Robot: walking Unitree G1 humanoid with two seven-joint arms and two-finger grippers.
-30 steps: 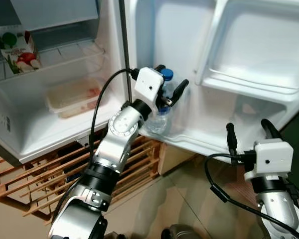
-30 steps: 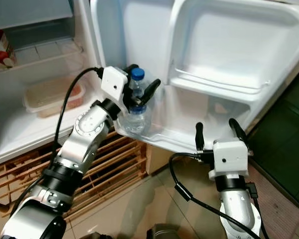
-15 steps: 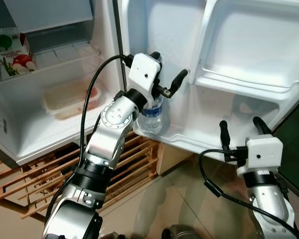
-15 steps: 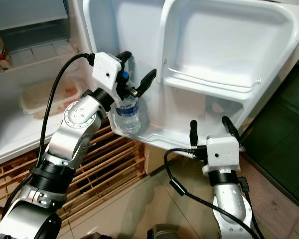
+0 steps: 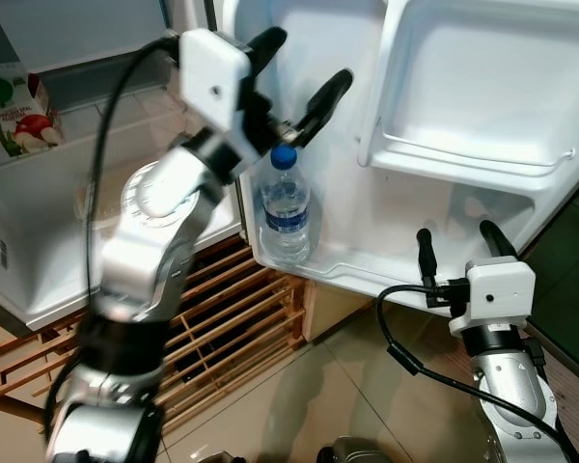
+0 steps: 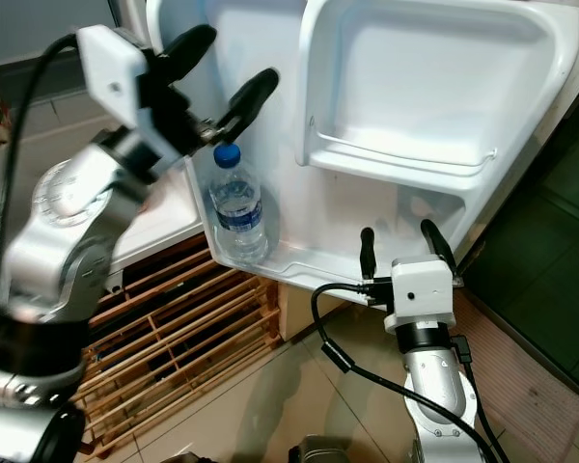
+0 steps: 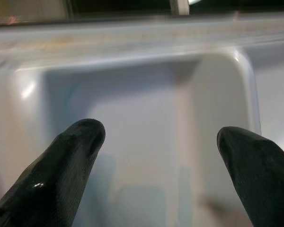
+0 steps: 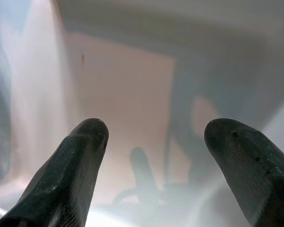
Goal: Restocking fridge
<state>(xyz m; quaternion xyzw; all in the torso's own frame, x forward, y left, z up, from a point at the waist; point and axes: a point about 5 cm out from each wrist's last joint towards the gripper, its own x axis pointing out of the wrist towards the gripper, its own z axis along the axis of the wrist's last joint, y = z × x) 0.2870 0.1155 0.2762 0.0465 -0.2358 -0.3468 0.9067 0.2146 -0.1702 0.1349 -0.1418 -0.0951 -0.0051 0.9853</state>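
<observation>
A clear water bottle (image 5: 287, 210) with a blue cap stands upright in the lowest shelf of the open fridge door (image 5: 482, 106). My left gripper (image 5: 301, 69) hangs open just above the bottle's cap, apart from it and holding nothing. Both its black fingers (image 7: 75, 156) show in the left wrist view against the white door liner. My right gripper (image 5: 458, 249) is open too, low at the right, its fingers reaching over the door's bottom edge. A juice carton (image 5: 14, 106) stands on a shelf inside the fridge at the far left.
The upper door shelf (image 5: 468, 159) has a thin rail across its front. A wooden slatted rack (image 5: 232, 309) lies under the fridge. The floor (image 5: 347, 386) is glossy tile, and a dark mat (image 6: 550, 386) lies at the right.
My left gripper has let go of the water bottle and risen above it. The bottle now stands alone in the door shelf. The camera has shifted slightly; the right gripper keeps its pose.
</observation>
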